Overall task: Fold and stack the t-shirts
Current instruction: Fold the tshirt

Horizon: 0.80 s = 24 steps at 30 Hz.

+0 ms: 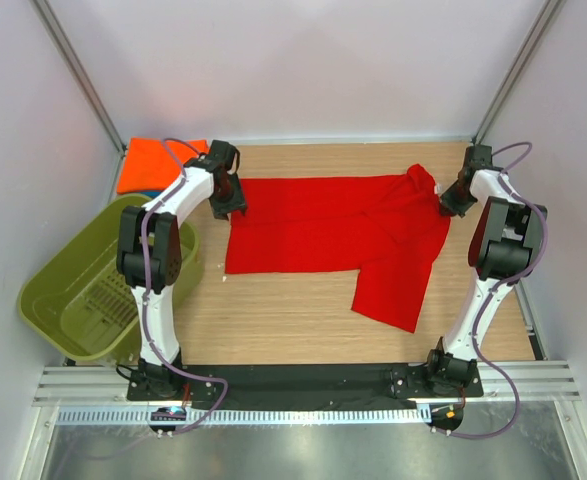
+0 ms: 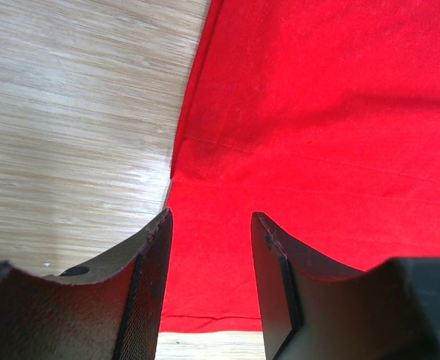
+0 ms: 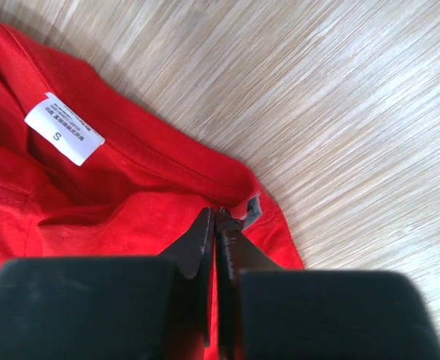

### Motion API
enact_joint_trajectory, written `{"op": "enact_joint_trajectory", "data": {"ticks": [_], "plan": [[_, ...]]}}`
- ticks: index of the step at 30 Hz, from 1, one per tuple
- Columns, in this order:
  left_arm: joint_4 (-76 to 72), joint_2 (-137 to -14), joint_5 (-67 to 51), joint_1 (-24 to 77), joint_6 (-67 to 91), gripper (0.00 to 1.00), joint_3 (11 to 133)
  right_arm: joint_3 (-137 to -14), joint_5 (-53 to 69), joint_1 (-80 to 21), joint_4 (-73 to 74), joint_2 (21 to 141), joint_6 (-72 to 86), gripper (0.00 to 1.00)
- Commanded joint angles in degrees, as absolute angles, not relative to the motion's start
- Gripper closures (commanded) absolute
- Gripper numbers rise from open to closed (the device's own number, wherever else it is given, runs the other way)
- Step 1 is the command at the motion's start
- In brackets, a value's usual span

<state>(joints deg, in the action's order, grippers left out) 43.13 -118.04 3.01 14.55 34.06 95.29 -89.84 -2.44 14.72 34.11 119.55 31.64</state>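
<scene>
A deep red t-shirt (image 1: 313,225) lies spread on the wooden table, one part folded over toward the front right. My left gripper (image 1: 235,206) hovers over its left edge, open (image 2: 208,217), with red cloth (image 2: 317,112) showing below the gap between the fingers. My right gripper (image 1: 445,204) is at the shirt's far right corner by the neck. Its jaws are shut (image 3: 218,214) on a fold of the red cloth (image 3: 115,217) next to the collar, near the white neck label (image 3: 64,127). A bright orange t-shirt (image 1: 153,165) lies folded at the back left, with a blue one (image 1: 145,192) peeking from under it.
An olive-green plastic basket (image 1: 83,290) stands at the left, partly off the table beside the left arm. White walls and metal frame posts (image 1: 83,80) close in the back and sides. Bare wood (image 1: 273,310) shows in front of the shirt.
</scene>
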Motion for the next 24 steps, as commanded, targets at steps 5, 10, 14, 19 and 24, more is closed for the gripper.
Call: {"op": "enact_joint_trajectory", "data": {"ticks": [5, 10, 14, 19, 24], "plan": [[42.9, -118.5, 4.3, 14.2, 34.7, 0.52, 95.4, -91.8, -3.1, 14.9, 32.6, 118.8, 31.4, 0.99], [43.2, -118.9, 5.6, 14.2, 35.2, 0.53, 95.7, -91.8, -1.1, 14.9, 32.3, 116.8, 32.2, 0.99], [44.3, -119.2, 7.5, 14.2, 36.1, 0.55, 96.5, -92.0, -0.7, 14.9, 32.1, 115.4, 32.6, 0.99], [41.8, -119.8, 3.6, 14.3, 36.6, 0.59, 96.2, -92.2, -0.7, 14.9, 32.5, 115.0, 32.6, 0.99], [42.4, -122.0, 4.7, 14.2, 35.6, 0.64, 97.7, -91.8, 1.2, 14.9, 32.5, 114.3, 32.5, 0.99]]}}
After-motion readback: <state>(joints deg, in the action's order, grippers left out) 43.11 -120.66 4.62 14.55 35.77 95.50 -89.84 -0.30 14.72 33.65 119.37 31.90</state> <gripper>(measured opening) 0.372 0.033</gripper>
